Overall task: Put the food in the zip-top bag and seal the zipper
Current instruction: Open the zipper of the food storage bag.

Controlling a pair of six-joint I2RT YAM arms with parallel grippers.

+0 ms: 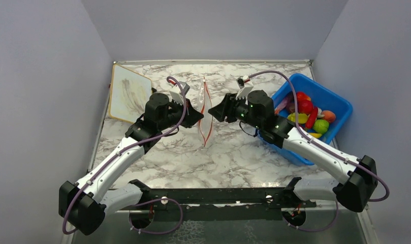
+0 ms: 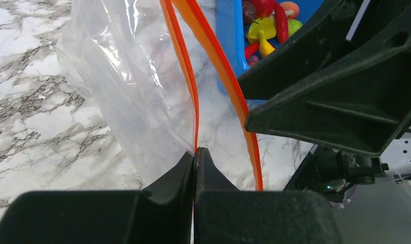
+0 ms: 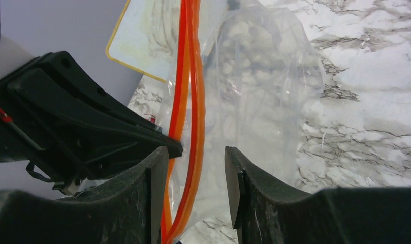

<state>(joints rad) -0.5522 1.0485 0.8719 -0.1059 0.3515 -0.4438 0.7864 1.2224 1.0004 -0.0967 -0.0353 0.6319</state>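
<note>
1. Zip-top bag [image 1: 205, 109] is held up over the middle of the marble table [image 1: 233, 152], between the two grippers and edge-on to the overhead camera. I see no food inside it.
2. Handling (judgement): the clear film is thin and crinkled, so probably almost weightless and floppy. Pinched on the film alone, it would likely fold or slip out.
3. The zipper [image 2: 185, 76] looks like the one stiffer part. It is two orange-red strips along the mouth, and they stand parted here. The best hold is on a strip, one per side, so the mouth can be drawn wide.
4. Left gripper [image 2: 195, 157]: jaws clenched on one strip of the zipper. The other strip runs free beside it.
5. Right gripper [image 3: 195, 188]: jaws apart. The strips pass through the gap, close against one finger, and nothing is grasped.
6. Food [image 1: 305, 107] is heaped in the blue bin [image 1: 325, 94] on the right, well apart from the bag. These are small toy pieces that look hard and light, so each should take a plain pinch.
7. A white board [image 1: 127, 94] with a yellow rim lies at the far left.
8. Risk (judgement): on a single hold the bag may twist or swing.
</note>
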